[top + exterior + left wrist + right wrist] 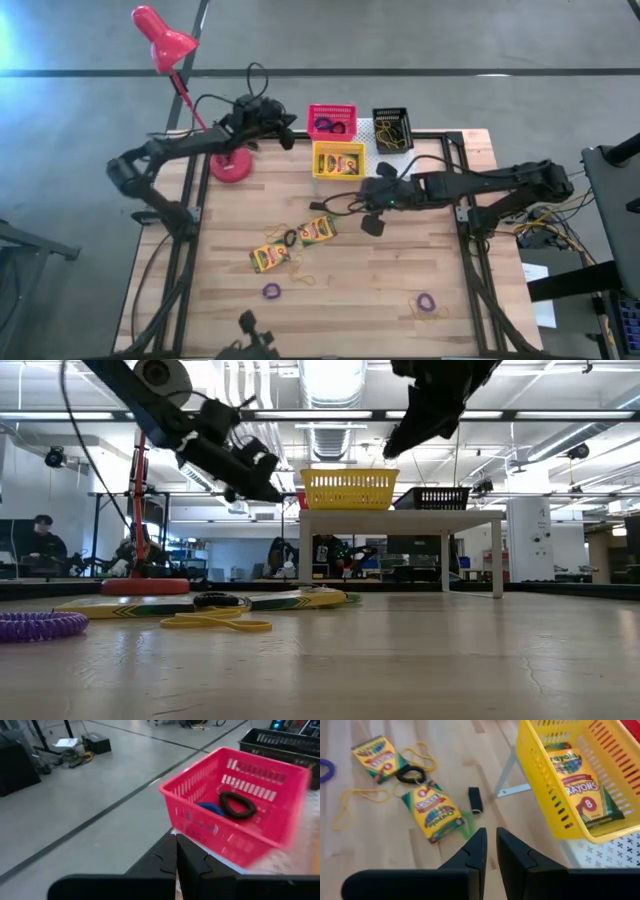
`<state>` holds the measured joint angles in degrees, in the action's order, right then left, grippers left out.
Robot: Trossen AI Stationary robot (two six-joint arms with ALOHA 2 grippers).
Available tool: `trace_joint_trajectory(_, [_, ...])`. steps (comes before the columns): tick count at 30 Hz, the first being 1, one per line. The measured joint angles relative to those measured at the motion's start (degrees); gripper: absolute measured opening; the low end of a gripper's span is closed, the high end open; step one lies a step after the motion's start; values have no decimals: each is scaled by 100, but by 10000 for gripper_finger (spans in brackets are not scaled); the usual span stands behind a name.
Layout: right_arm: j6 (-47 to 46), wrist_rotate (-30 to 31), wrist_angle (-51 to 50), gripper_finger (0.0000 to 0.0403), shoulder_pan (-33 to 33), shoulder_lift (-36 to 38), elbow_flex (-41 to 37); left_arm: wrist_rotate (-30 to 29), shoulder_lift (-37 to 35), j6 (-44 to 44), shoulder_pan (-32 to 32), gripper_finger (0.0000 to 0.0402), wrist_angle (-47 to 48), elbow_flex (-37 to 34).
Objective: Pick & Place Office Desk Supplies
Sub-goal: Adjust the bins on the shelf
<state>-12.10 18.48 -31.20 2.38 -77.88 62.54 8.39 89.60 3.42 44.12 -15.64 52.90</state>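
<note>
High view first: nearest me on the table [400, 290] I see two purple loops, one [271, 291] toward the left and one [427, 301] toward the right, both lying free on the wood. A little farther in, two crayon boxes [268, 257] [318, 230] lie flat with a black loop [291, 238] between them and thin yellow loops [297, 275] strewn around. Beyond those, my right gripper [372, 205] hangs over the mid-table just short of the white shelf [365, 130]; in its wrist view the fingers [519, 862] stand almost together with only a thin gap, gripping nothing. On the shelf the yellow basket [338, 159] holds a third crayon box [580, 785]. Behind it sit the pink-red basket [331, 121], with a black loop [237, 805] and a blue one [210, 808] inside, and the black basket [391, 128]. My left gripper [284, 128] hovers beside the pink-red basket, fingers [192, 865] pressed closed and empty. The red lamp [165, 40] stands at the far left.
</note>
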Motion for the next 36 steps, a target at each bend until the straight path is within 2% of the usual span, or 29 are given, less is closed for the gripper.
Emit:
trace_joint_trajectory(5, [-104,102,-7,36,66,119,-1,371,728,107,-63,3,64,535])
trace_joint_trajectory(9, [-129,110,-24,36,78,144,-4,370,908,129,-211,3,69,675])
trace_joint_trajectory(17, [-81,105,21,36,74,-47,-90,381,912,475,-534,3,-10,683])
trace_joint_trajectory(24, [270,133,468,36,-107,-433,-96,366,912,564,-573,3,-85,720])
trace_joint_trajectory(31, [-47,889,435,36,-263,-484,-101,224,725,788,-561,3,195,720])
trace_joint_trajectory(36, [-68,997,437,36,-254,-347,-101,83,293,895,-556,3,869,695])
